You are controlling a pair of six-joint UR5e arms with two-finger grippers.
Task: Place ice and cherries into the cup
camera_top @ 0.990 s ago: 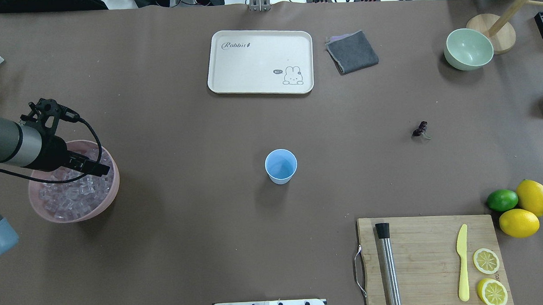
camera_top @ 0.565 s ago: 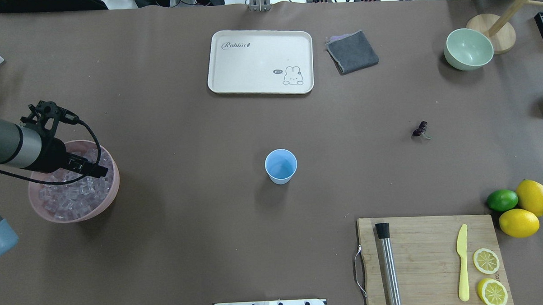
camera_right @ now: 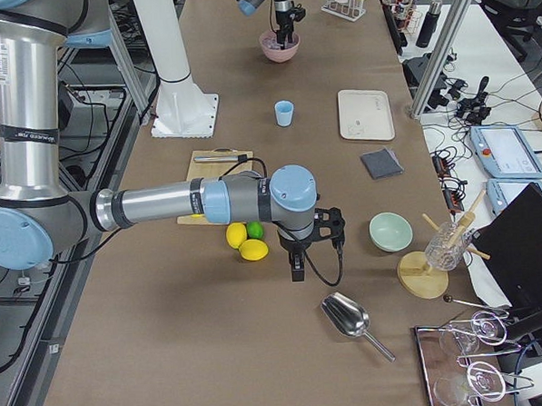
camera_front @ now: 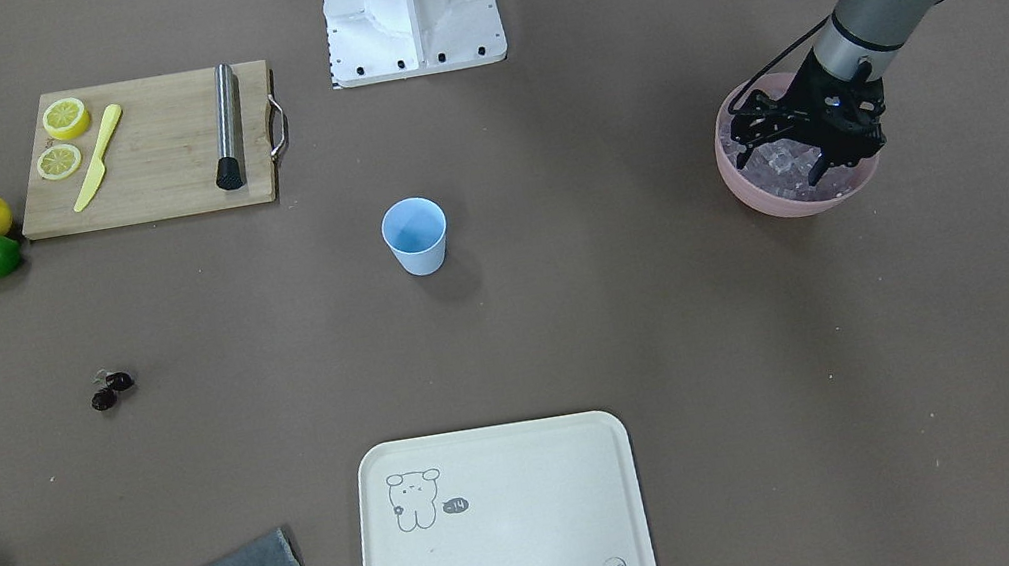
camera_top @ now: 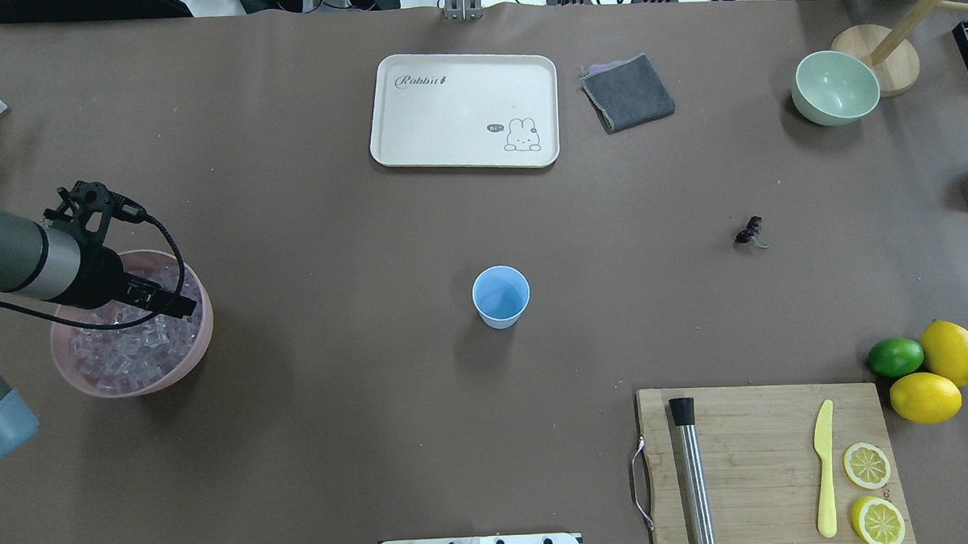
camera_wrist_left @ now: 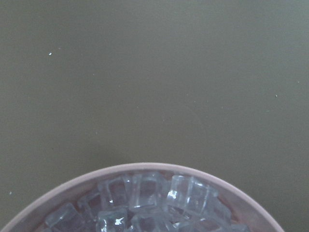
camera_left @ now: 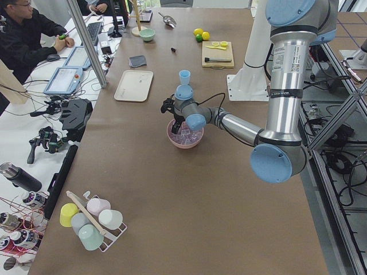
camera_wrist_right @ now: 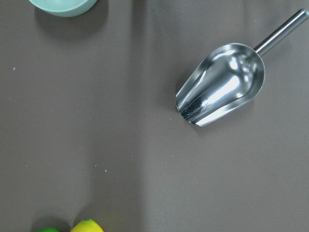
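Left pincer poised over ice in pink bowl, fingers apart, no cube seen held. Right pincer: opening cannot be told. Cup upright mid-tabletop; cherries well apart from it.

Pink bowl is sitting directly beneath the left gripper. Cream tray, grey cloth and wooden board carrying yellow knife are lying well apart from it. Steel scoop is lying near the right gripper, with green bowl resting beyond.
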